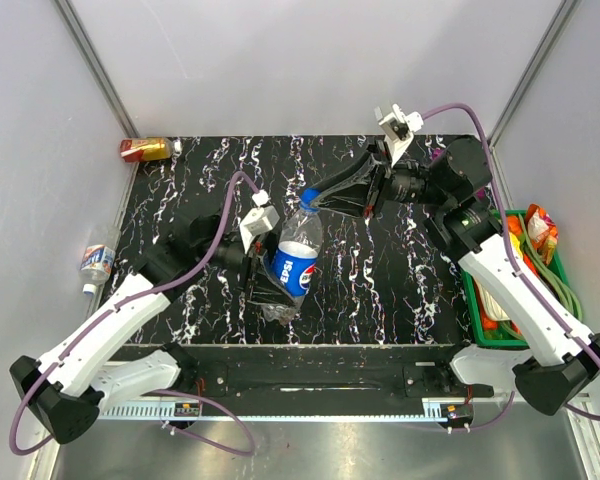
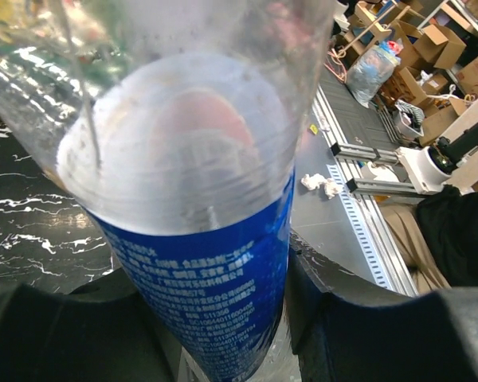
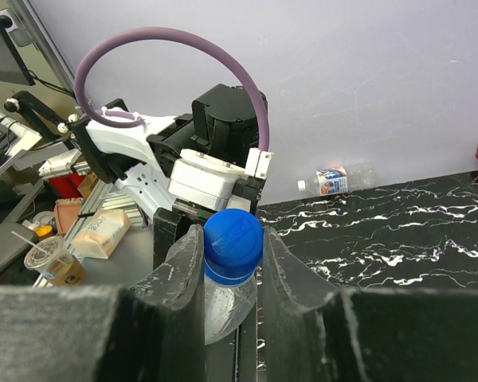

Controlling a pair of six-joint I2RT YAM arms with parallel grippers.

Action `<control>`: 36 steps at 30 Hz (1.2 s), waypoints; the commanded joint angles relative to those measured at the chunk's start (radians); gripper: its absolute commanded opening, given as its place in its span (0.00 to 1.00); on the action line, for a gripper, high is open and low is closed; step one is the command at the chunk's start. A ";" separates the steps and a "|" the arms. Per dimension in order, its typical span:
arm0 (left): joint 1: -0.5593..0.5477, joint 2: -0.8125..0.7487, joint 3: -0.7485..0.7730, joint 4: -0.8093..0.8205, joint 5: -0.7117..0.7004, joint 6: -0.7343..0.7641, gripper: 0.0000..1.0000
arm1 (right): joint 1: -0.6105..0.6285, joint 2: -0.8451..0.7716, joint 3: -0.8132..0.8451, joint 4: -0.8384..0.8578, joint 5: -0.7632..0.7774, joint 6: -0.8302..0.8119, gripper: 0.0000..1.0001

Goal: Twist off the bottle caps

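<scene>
The Pepsi bottle [image 1: 298, 255] is held up over the middle of the black marbled desk [image 1: 410, 290]. Its long axis slants from its base at the near left to its neck at the far right. Its dark blue cap [image 1: 310, 198] points away from the arm bases, toward the right gripper [image 1: 327, 203]. That gripper's jaws press the cap's ribbed sides from both flanks, as the right wrist view shows. The left gripper [image 1: 267, 283] has its jaws clamped on the bottle's lower body, on the blue label. Bare desk lies open on every side of the Pepsi bottle, widest to its right. Far left of it, off the desk's edge by the wall, the second bottle [image 1: 98, 260] lies flat with its white cap [image 1: 88, 290] pointing nearward. A red-and-gold can [image 1: 145, 149] lies at the far-left corner beyond it, and a green basket [image 1: 502, 318] stands well to its right, past the desk's edge.
</scene>
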 commanded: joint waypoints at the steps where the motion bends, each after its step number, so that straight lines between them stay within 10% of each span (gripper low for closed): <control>1: -0.005 -0.008 0.009 0.168 0.139 0.015 0.00 | -0.015 -0.009 -0.026 -0.015 0.052 -0.010 0.00; 36: -0.002 0.004 0.014 -0.005 -0.143 0.098 0.00 | -0.119 -0.072 -0.199 -0.011 0.362 0.086 0.00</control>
